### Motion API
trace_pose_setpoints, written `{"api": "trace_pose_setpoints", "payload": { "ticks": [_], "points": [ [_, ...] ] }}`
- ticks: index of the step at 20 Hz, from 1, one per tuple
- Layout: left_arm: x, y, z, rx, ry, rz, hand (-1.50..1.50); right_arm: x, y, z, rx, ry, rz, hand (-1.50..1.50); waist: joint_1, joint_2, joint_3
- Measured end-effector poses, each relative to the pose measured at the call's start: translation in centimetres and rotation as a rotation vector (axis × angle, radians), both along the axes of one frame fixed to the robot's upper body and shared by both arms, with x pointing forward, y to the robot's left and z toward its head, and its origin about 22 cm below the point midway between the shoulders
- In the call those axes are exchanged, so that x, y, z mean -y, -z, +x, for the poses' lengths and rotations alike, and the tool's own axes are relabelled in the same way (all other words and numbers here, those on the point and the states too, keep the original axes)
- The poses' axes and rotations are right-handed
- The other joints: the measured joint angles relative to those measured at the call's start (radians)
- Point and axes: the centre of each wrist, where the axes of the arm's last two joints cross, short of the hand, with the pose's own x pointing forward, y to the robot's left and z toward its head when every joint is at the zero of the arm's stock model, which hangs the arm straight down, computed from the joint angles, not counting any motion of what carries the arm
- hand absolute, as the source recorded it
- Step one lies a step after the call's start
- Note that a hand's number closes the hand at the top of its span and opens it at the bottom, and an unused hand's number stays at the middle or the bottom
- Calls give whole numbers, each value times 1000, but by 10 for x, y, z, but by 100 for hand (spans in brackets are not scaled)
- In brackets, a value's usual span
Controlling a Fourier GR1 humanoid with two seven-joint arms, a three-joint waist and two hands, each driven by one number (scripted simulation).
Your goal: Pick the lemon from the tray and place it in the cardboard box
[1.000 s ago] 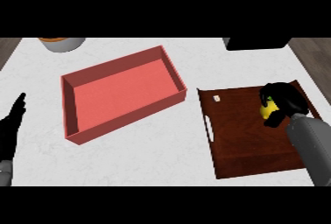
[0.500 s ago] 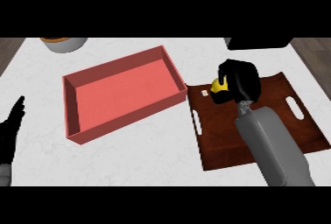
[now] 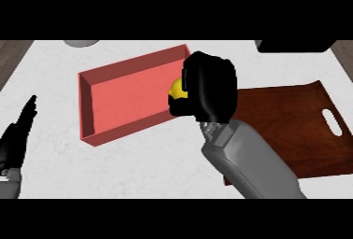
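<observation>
Head view, and there's only the one to give you. Your right hand [image 3: 210, 86] sits just right of centre, toward one o'clock, fingers curled round the lemon [image 3: 179, 89], which peeks out yellow at the hand's nine o'clock side. Most of the fruit is hidden behind the black fingers. Hand and lemon hang over the right edge of the cardboard box [image 3: 131, 100], the reddish, shallow, open-topped one lying tilted at about eleven o'clock from centre. You cannot tell from here how high above the rim the lemon sits.

The grey forearm runs down from that hand toward five o'clock, crossing the left edge of the tray [image 3: 293, 128]. The tray is dark brown wood, out at three o'clock, with a slot handle showing on its right side.

Your left hand [image 3: 17, 135] rests at nine o'clock by the picture's left edge, fingers straight and pointing up, holding nothing, well apart from the box.

All of it stands on the white counter [image 3: 138, 163].
</observation>
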Motion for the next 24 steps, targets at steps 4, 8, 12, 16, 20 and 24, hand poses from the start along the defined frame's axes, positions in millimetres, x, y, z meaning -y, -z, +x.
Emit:
{"api": "trace_pose_setpoints", "payload": {
  "ticks": [4,8,12,16,20,24],
  "points": [
    [10,0,3,8,28,-1,0,-28,-26,4,17,18,66,150,24,10,1],
    [10,-1,8,15,40,5,0,-42,-39,25,6,21,121,150,38,17,1],
    [16,-3,15,20,52,4,0,-45,-42,52,-28,39,192,150,50,22,1],
    [20,-3,16,28,68,1,0,-47,-41,79,-63,65,234,150,65,28,1],
    [21,-13,25,35,80,-2,0,-45,-32,101,-89,102,245,150,80,34,0],
    [26,-10,25,33,97,2,0,-39,-15,115,-108,160,235,150,96,40,0]
  ]
}}
